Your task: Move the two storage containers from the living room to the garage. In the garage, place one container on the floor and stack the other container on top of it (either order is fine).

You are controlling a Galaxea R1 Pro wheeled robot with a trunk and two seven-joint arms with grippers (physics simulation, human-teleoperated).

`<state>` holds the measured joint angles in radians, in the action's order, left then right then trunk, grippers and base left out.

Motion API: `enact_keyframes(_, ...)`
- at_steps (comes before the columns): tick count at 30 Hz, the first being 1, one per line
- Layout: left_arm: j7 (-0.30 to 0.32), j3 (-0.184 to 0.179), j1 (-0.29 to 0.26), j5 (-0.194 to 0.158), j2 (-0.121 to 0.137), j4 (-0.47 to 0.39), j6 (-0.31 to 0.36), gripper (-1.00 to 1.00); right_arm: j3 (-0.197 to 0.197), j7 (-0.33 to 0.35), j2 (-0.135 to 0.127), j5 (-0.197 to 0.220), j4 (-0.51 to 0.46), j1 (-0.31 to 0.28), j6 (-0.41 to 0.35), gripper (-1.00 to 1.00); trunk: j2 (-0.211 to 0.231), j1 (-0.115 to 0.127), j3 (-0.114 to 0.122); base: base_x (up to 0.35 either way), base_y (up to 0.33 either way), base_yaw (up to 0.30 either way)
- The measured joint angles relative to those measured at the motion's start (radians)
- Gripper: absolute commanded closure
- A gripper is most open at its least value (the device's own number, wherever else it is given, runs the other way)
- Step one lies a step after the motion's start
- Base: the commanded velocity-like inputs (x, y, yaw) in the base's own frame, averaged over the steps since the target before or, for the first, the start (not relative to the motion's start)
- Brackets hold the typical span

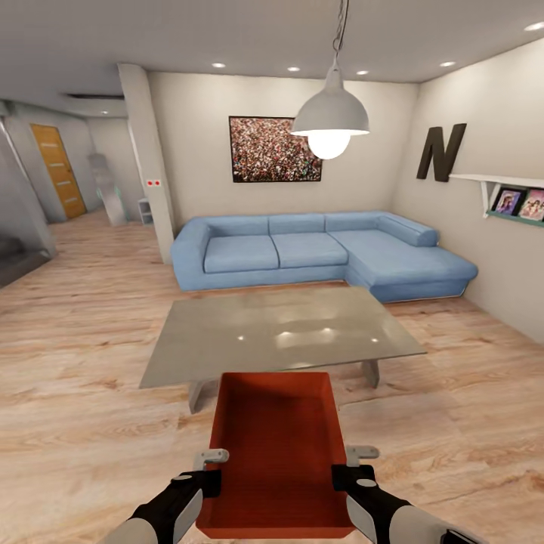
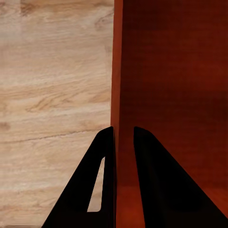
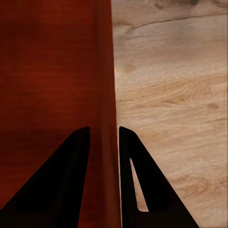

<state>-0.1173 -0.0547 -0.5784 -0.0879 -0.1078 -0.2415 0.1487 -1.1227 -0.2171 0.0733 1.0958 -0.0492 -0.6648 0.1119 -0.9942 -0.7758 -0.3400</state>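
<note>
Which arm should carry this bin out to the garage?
Neither alone: left gripper pinches the storage container by its left wall, right gripper its right wall. Carry it with both.
</note>
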Motion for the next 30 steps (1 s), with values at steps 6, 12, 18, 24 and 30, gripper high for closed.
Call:
enact_keyframes(6,0.001,0.002,0.0,0.002,0.0,0.0,0.0,1.0,0.0,0.0,0.0,0.0,0.0,0.0,0.0,1.0,0.0,0.0,0.0,0.0,0.0,0.282)
enact_keyframes(12,0.001,0.003,0.0,0.003,0.0,0.0,0.0,1.0,0.0,0.0,0.0,0.0,0.0,0.0,0.0,1.0,0.0,0.0,0.0,0.0,0.0,0.282)
enact_keyframes(18,0.001,0.003,0.0,0.004,0.0,0.0,0.0,1.0,0.0,0.0,0.0,0.0,0.0,0.0,0.0,1.0,0.0,0.0,0.0,0.0,0.0,0.282)
enact_keyframes(24,0.001,0.003,0.0,0.004,0.0,0.0,0.0,1.0,0.0,0.0,0.0,0.0,0.0,0.0,0.0,1.0,0.0,0.0,0.0,0.0,0.0,0.282)
enact_keyframes(30,0.001,0.003,0.0,0.004,0.0,0.0,-0.001,1.0,0.0,0.0,0.0,0.0,0.0,0.0,0.001,1.0,0.0,0.0,0.0,0.0,0.0,0.282)
